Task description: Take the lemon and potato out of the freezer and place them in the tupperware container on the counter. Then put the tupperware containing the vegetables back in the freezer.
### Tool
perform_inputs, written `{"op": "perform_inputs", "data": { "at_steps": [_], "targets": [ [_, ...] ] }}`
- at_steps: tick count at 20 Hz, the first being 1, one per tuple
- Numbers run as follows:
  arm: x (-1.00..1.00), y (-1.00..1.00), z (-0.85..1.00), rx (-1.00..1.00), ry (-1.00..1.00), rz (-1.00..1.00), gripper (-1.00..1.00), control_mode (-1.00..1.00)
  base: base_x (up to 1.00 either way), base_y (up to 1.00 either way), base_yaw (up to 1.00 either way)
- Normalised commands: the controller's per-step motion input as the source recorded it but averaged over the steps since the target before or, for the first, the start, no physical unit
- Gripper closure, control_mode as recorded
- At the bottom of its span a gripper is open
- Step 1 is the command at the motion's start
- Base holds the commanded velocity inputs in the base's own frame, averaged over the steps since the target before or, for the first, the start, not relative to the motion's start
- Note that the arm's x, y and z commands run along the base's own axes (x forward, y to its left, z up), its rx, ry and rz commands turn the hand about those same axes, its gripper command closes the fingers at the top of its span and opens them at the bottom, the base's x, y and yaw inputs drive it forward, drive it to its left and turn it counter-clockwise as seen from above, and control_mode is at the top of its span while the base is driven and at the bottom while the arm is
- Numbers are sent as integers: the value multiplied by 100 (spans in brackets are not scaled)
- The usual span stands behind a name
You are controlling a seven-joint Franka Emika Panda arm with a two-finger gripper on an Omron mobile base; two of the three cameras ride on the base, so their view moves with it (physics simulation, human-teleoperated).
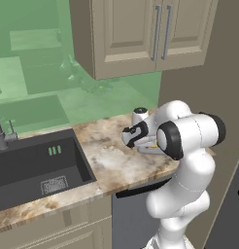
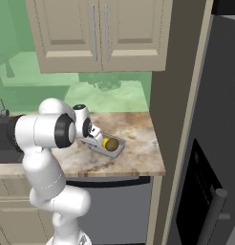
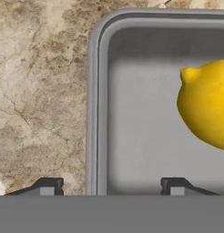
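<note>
The grey tupperware container [image 3: 98,91] lies on the marbled counter [image 3: 41,91], and the yellow lemon [image 3: 207,102] rests inside it at the right. My gripper [image 3: 111,185] is low over the container's left wall, open, one fingertip [image 3: 48,185] outside over the stone and the other inside. From the right base view the hand [image 2: 94,138] reaches down onto the tupperware container [image 2: 117,150] with the lemon [image 2: 111,143] in it. A darker olive shape against the lemon's side away from the hand looks like the potato [image 2: 105,142], mostly in plain view. The freezer [image 2: 219,119] stands at the right.
A dark sink [image 1: 39,165] with a faucet is set into the counter [image 1: 116,160] to the left. Tan wall cabinets [image 1: 141,34] hang above. A tall panel [image 2: 179,95] separates the counter from the freezer, whose bar handle [image 2: 211,213] juts out low on the right.
</note>
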Motion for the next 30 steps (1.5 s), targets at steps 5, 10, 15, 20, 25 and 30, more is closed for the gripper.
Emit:
{"op": "perform_inputs", "data": {
  "at_steps": [5,10,15,20,25,30],
  "targets": [
    [0,0,0,0,0,0,100,-100,0,0,0],
    [0,0,0,0,0,0,100,-100,0,0,0],
    [0,0,0,-1,0,0,100,-100,0,0,0],
    [-8,0,-6,-9,0,3,100,-100,0,0,0],
    [-8,4,37,-7,-5,16,100,-100,0,0,0],
    [-25,1,82,-9,-3,23,100,-100,0,0,0]
  ]
}}
